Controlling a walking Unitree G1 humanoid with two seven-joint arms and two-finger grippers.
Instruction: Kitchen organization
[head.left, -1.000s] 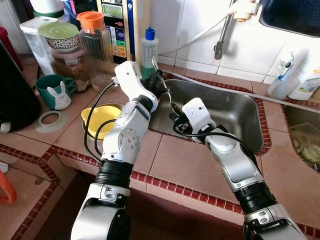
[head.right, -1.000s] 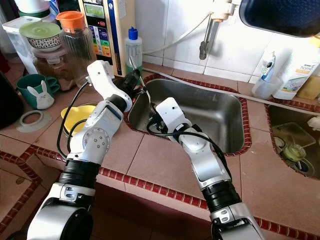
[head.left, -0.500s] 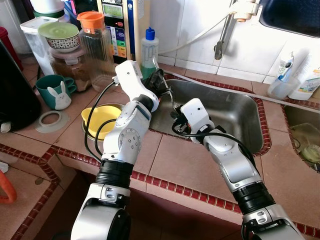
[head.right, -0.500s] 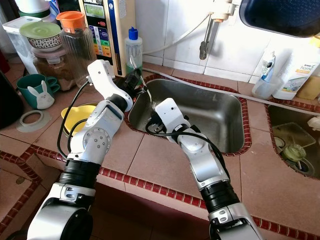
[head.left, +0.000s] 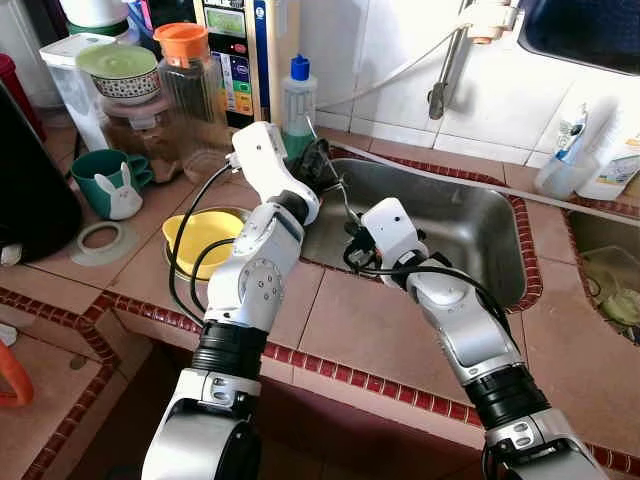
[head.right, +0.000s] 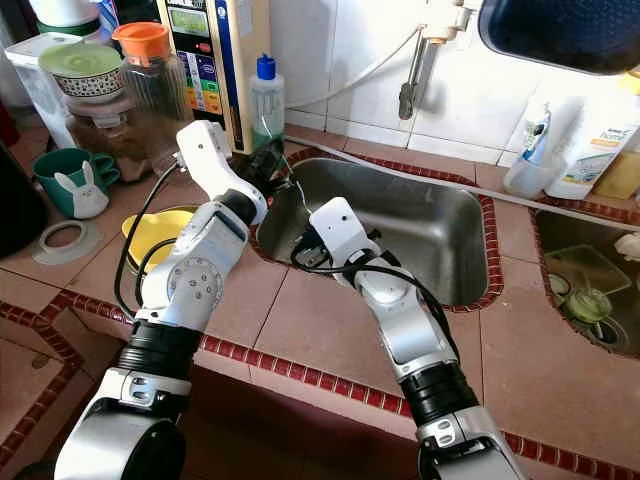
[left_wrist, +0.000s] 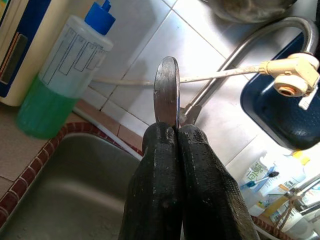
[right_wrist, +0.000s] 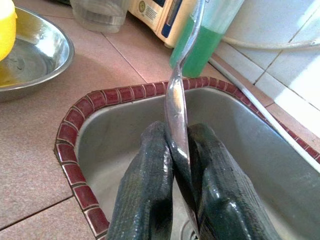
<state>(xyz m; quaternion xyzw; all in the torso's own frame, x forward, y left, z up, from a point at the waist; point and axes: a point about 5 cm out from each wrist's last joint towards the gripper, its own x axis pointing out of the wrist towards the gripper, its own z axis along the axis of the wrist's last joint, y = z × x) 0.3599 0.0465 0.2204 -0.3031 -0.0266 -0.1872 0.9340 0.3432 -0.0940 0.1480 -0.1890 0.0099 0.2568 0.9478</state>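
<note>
Over the steel sink, both grippers pinch one metal spoon, the left gripper at one end and the right gripper at the other (barely shifted from a moment ago), so the handover looks unfinished.

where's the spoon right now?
The spoon is held between both pincers over the left end of the sink: the left pincer grips one end, the right pincer the other, near the green soap bottle.
</note>
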